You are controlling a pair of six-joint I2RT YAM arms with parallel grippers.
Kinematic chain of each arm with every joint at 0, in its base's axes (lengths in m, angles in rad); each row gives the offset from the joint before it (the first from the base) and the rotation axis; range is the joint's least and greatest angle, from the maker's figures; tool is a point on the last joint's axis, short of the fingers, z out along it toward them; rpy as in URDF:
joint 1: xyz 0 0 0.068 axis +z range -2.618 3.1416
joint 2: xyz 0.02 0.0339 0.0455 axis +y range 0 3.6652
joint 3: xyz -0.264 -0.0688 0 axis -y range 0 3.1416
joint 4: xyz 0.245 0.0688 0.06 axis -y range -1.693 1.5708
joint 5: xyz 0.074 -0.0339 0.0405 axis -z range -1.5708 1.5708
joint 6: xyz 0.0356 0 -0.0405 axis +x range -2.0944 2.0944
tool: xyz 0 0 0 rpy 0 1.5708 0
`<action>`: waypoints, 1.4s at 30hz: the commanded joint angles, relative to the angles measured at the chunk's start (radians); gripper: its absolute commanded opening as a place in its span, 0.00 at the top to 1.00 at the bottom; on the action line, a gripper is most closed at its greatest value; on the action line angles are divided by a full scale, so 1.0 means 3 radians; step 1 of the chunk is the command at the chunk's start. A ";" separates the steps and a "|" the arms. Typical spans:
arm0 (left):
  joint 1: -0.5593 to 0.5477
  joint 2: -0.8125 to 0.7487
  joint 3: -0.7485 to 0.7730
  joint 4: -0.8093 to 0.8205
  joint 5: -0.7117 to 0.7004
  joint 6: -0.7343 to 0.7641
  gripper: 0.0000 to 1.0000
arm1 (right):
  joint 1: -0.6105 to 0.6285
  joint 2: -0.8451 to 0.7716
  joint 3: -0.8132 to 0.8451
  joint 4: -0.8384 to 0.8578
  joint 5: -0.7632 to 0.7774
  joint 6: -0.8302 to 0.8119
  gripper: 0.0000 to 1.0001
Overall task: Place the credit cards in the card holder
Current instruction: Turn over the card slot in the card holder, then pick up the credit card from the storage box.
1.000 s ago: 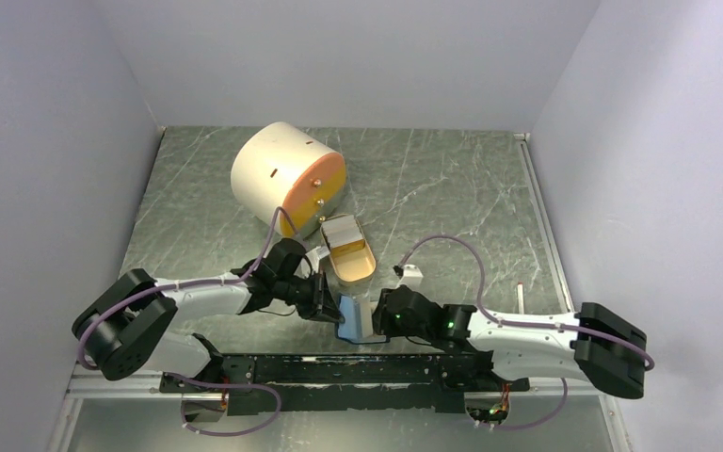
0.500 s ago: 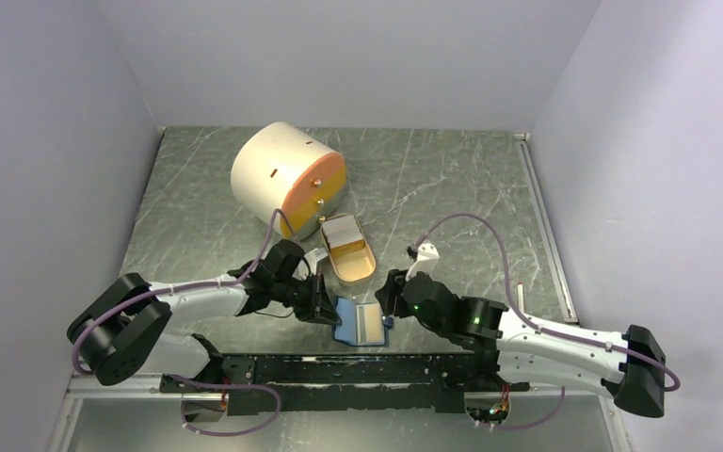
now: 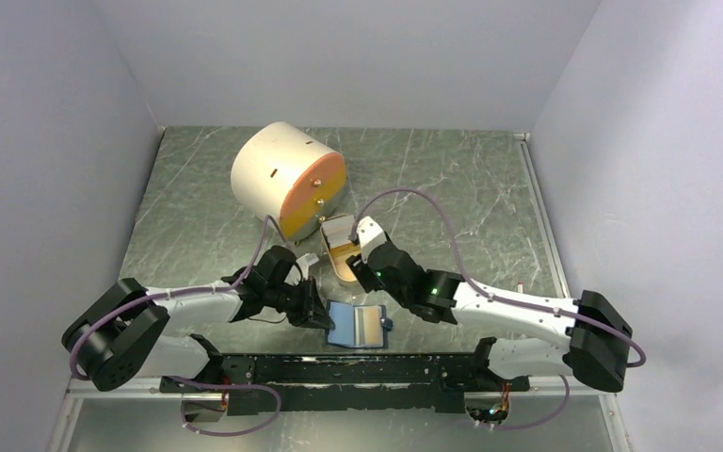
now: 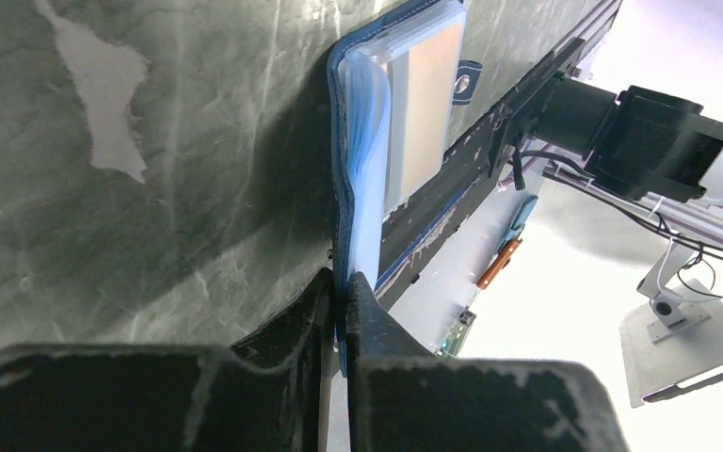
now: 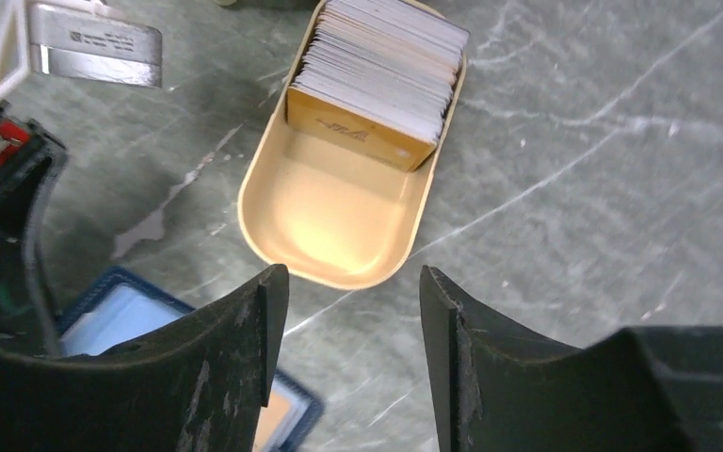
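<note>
Left gripper (image 4: 341, 285) pinching floppy wallet (image 4: 419, 104) edge. Right gripper (image 5: 350, 282) hanging open above dish (image 5: 334, 217); cards (image 5: 381, 66) looking thin, stiff, slippery, probably grabbing exposed edge.

A cream, orange-faced cylinder (image 3: 278, 169) is seen upper centre-left on the green marbled table (image 3: 452, 179); a tan oval dish (image 5: 334, 217) is set just below.

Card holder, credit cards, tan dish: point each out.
card holder (image 3: 346, 325), top external view, blue inner panel
credit cards (image 5: 381, 66), right wrist view, stack top
tan dish (image 5: 329, 212), right wrist view, bare floor
</note>
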 commanded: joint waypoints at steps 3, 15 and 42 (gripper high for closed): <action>0.0072 -0.0054 -0.0134 0.0209 0.0070 -0.0070 0.89 | -0.0218 0.0272 0.0017 0.0710 -0.0485 -0.1434 0.41; 0.0115 -0.0053 -0.0243 0.0323 0.0137 -0.0075 0.87 | -0.0676 0.0762 -0.0067 0.1213 -0.1706 -0.3021 0.39; 0.0186 -0.0161 -0.0325 0.0350 0.0211 -0.0039 0.87 | -0.0809 0.1754 0.0362 0.1464 -0.1639 -0.4161 0.41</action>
